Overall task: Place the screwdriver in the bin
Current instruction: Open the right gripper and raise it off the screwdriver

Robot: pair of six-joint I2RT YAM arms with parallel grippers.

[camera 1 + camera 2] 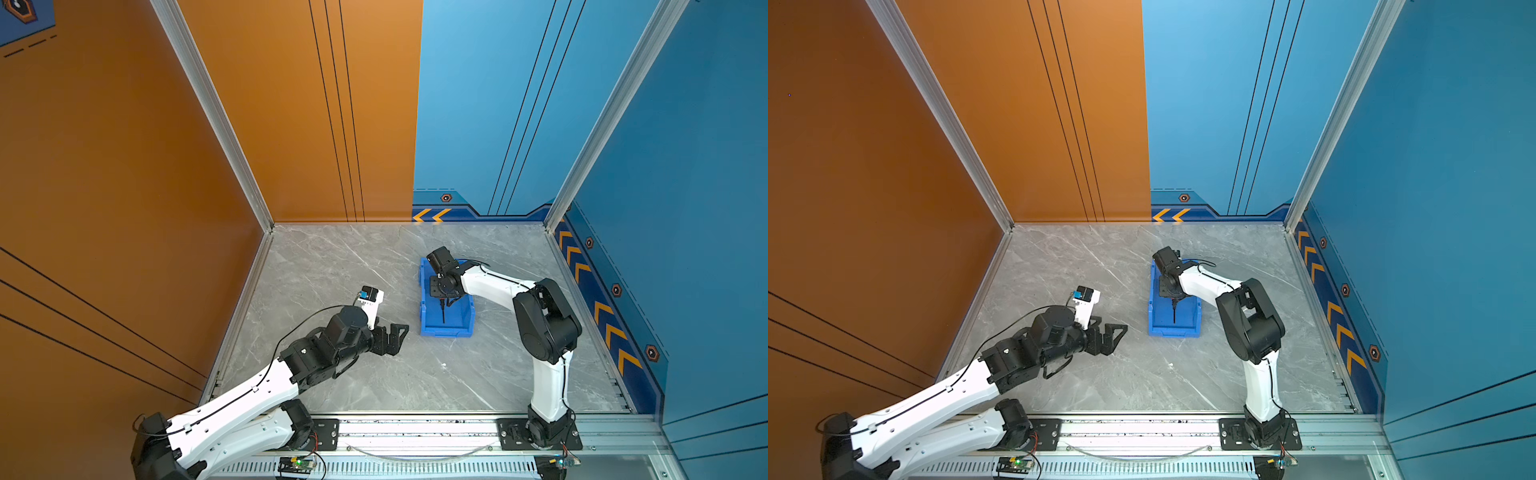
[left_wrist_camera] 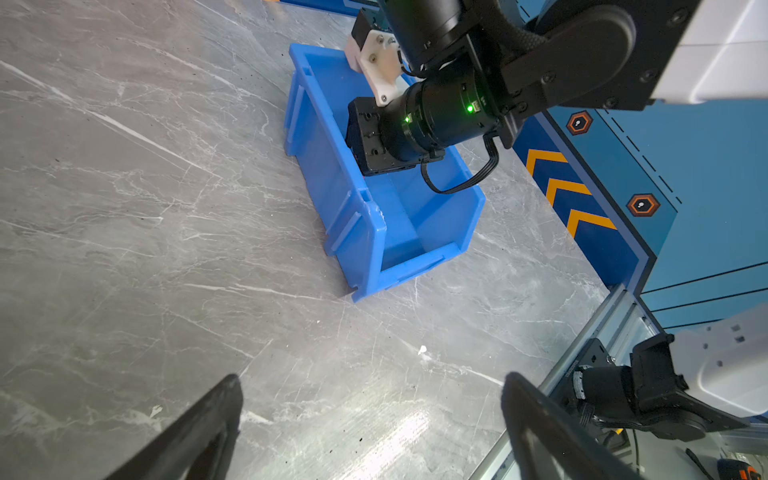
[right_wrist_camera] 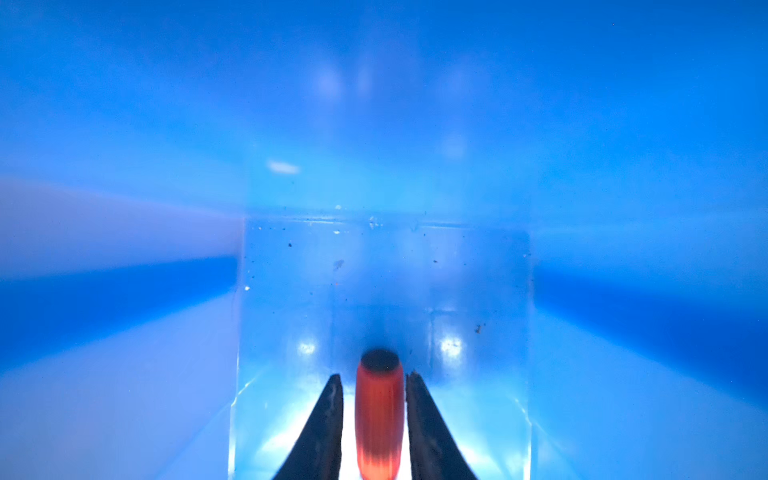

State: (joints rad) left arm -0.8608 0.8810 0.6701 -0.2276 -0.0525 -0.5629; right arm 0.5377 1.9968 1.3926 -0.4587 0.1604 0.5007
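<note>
While the right gripper [image 3: 375, 375] sits low in the bin [image 1: 446, 331], jaws barely parted around the screwdriver [image 3: 379, 415], it should widen fully, then rise straight between the walls. The left gripper [image 1: 397, 340] hangs wide, left of the bin.

A grey marble-patterned tabletop [image 1: 353, 270] sits inside a booth of flat panels. Orange wall panels [image 1: 104, 166] cover the left and half the back, and blue wall panels [image 1: 685, 166] cover the rest. Aluminium corner posts [image 1: 217, 116] join them. Thin black lines [image 1: 331, 124] cross the panels, orange chevrons [image 1: 604, 311] run along the blue base, and an aluminium rail [image 1: 415, 428] edges the front. Soft glare [image 2: 395, 436] lies on the tabletop.
</note>
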